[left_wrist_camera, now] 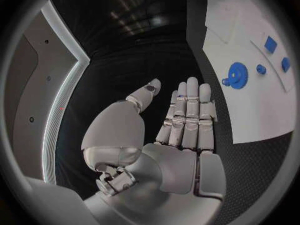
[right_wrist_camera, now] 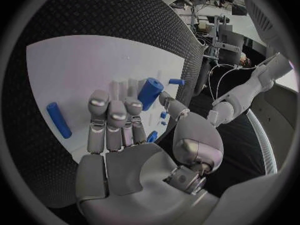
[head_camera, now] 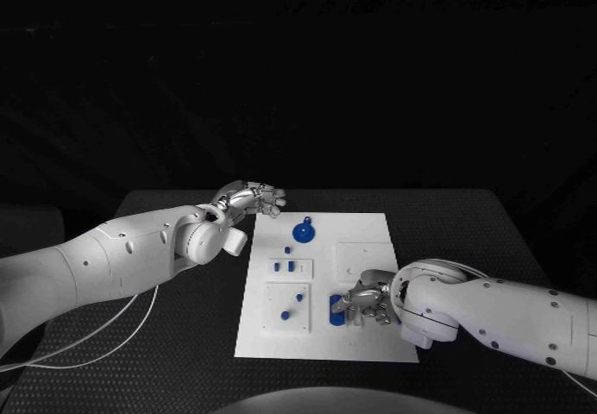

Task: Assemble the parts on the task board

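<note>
L robot hand [head_camera: 249, 200] spread, empty, at task board [head_camera: 361, 233] far-left corner by blue gear [head_camera: 303, 231]. R robot hand [head_camera: 368, 304] over near side; grip can't tell.

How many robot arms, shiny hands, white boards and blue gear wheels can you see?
Arms: 2
Hands: 2, the left hand and the right hand
Task board: 1
Blue gear: 1
Total: 6
</note>
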{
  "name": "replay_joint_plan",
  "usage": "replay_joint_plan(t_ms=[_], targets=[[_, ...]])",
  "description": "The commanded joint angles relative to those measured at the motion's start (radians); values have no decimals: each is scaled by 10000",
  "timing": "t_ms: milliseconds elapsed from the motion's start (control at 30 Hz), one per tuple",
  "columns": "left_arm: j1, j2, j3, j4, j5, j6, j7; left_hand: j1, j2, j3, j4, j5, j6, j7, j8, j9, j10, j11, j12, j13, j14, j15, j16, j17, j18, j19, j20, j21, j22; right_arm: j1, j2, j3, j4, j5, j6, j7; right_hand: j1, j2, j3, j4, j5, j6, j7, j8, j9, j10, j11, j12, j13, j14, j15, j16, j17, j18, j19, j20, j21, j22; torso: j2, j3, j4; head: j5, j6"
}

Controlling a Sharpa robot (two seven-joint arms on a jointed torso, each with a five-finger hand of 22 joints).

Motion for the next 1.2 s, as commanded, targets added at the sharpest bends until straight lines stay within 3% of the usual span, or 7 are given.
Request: replay_joint_plan(t_ms=[33,400,600,800,1067,1200], targets=[[0,9,6,32,50,157,53,-70,-9,-12,71,-5,-60,-8,-13,13,-83,16,50,-17,65,17,-37,17,164,64,20,-50,15,-18,36,-3,26,-116,192,108,-37,-153,-191,-32,-8,132,162,-70,-5,-83,12,-49,15,20,-20,-81,29,553,-40,35,32,-15,0,1,-1,22,-16],[1,-12,6,28,50,158,42,-76,-11,-14,80,-5,-63,-7,-13,15,-86,17,50,-19,65,18,-49,28,164,63,22,-58,21,-19,-101,-6,128,-583,198,370,-22,-209,-493,-141,-5,109,162,-108,11,-121,13,-78,38,7,-22,-147,94,553,-84,-2,10,-38,-1,3,-2,43,-18],[1,-17,6,26,50,159,38,-78,-12,-14,83,-5,-64,-6,-14,15,-87,18,50,-20,65,19,-53,32,164,63,22,-61,23,-19,-268,-6,325,-566,528,623,877,-470,-455,-596,-5,144,152,-109,52,-97,0,-74,71,27,-35,-202,174,553,-63,-57,24,-59,-1,7,-6,49,3],[1,-12,6,20,50,160,38,-80,-10,-14,87,-4,-66,-6,-14,16,-88,18,51,-20,66,19,-57,37,164,64,22,-64,26,-19,-360,-6,405,-551,589,671,1399,-547,-567,-681,-5,180,151,-117,83,-65,2,-85,85,51,-31,-254,244,553,-52,-33,17,-92,-2,11,-11,48,9],[1,-14,6,29,50,160,36,-80,-11,-13,90,-5,-67,-6,-14,17,-90,18,51,-21,67,19,-64,44,164,64,23,-69,30,-21,-285,-6,362,-549,544,583,1604,-445,-680,-684,-6,237,135,-110,105,-27,-13,-88,95,75,-43,-283,291,553,-44,-15,20,-109,1,9,-6,39,0],[1,-14,6,33,50,168,31,-80,-11,-13,92,-5,-68,-6,-14,17,-90,18,52,-22,68,19,-67,47,165,64,23,-71,32,-22,-264,-5,295,-520,456,590,1683,-93,-787,-685,-7,283,120,-107,117,12,-27,-90,99,102,-55,-306,325,553,-39,-1,28,-117,3,5,-2,29,-7]])
